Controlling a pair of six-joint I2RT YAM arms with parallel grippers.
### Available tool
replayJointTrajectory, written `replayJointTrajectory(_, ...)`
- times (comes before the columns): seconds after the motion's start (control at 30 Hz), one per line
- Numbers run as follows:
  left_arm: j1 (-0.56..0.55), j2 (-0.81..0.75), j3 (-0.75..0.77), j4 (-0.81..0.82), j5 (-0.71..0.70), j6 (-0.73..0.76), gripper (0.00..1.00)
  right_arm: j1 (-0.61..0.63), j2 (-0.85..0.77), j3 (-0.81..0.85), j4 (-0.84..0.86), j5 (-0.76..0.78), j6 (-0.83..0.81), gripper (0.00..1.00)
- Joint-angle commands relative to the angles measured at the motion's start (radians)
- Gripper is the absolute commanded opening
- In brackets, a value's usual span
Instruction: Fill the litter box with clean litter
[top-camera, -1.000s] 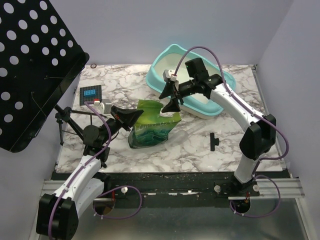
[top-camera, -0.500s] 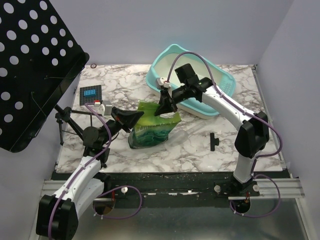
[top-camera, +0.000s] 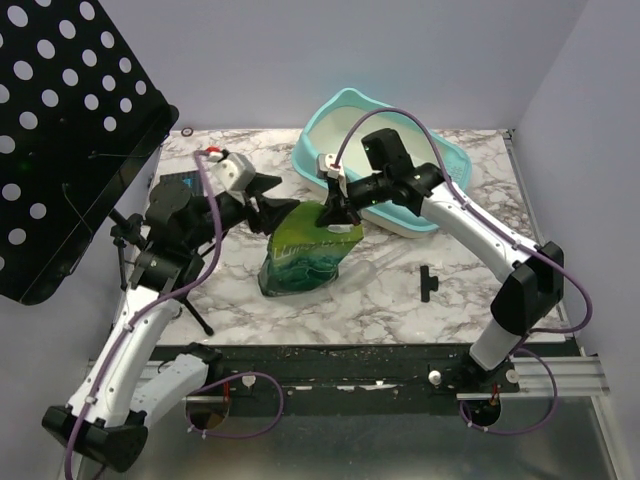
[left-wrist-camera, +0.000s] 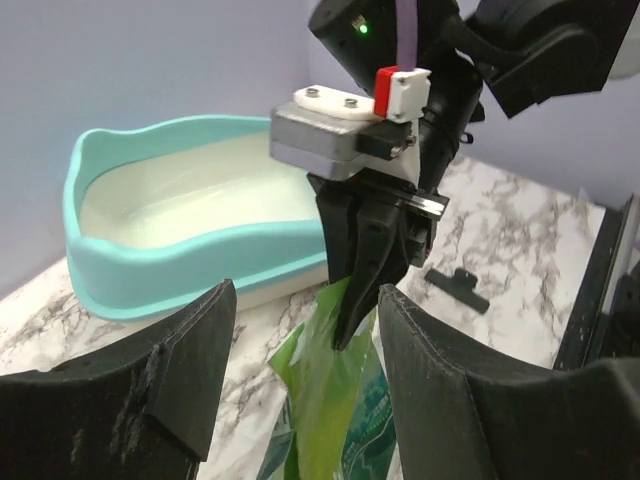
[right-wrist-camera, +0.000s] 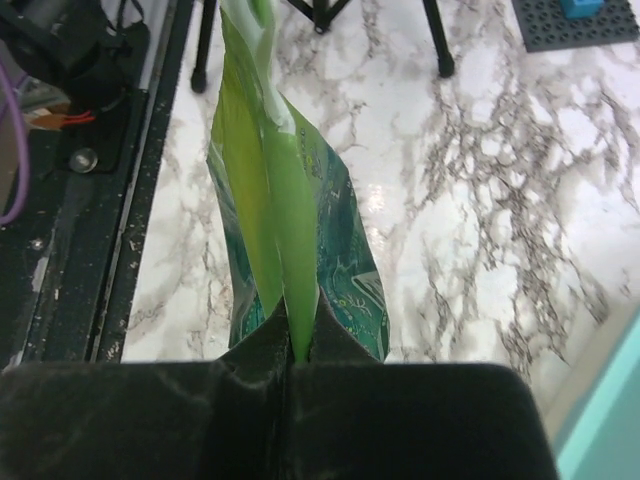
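Observation:
The green litter bag (top-camera: 305, 255) stands on the marble table, in front of the turquoise litter box (top-camera: 318, 130), whose cream inside looks bare. My right gripper (top-camera: 334, 213) is shut on the bag's top edge, and its wrist view shows the green film (right-wrist-camera: 285, 220) pinched between the jaws (right-wrist-camera: 298, 345). My left gripper (top-camera: 279, 205) hangs open at the bag's upper left. Its two fingers (left-wrist-camera: 190, 370) stand either side of the bag top (left-wrist-camera: 320, 400) without touching it. The litter box (left-wrist-camera: 170, 255) lies behind. The clean litter is out of view.
A black perforated stand (top-camera: 70, 130) on a tripod looms over the left of the table. A small black clip (top-camera: 429, 282) lies right of the bag, and a clear scoop (top-camera: 368, 268) lies beside its base. A dark pad with a blue display (top-camera: 172, 182) sits at the back left.
My right gripper shut on the bag's top edge. My left gripper let go of the bag's left side, opened and rose to the upper left.

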Motion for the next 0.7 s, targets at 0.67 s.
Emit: replayJointTrajectory(0.67,-0.316,0.262,0.196,-0.646,-0.37,0.644,0.7,0.113,-0.166,-0.041,-0.049,0.244,-0.005,0.0)
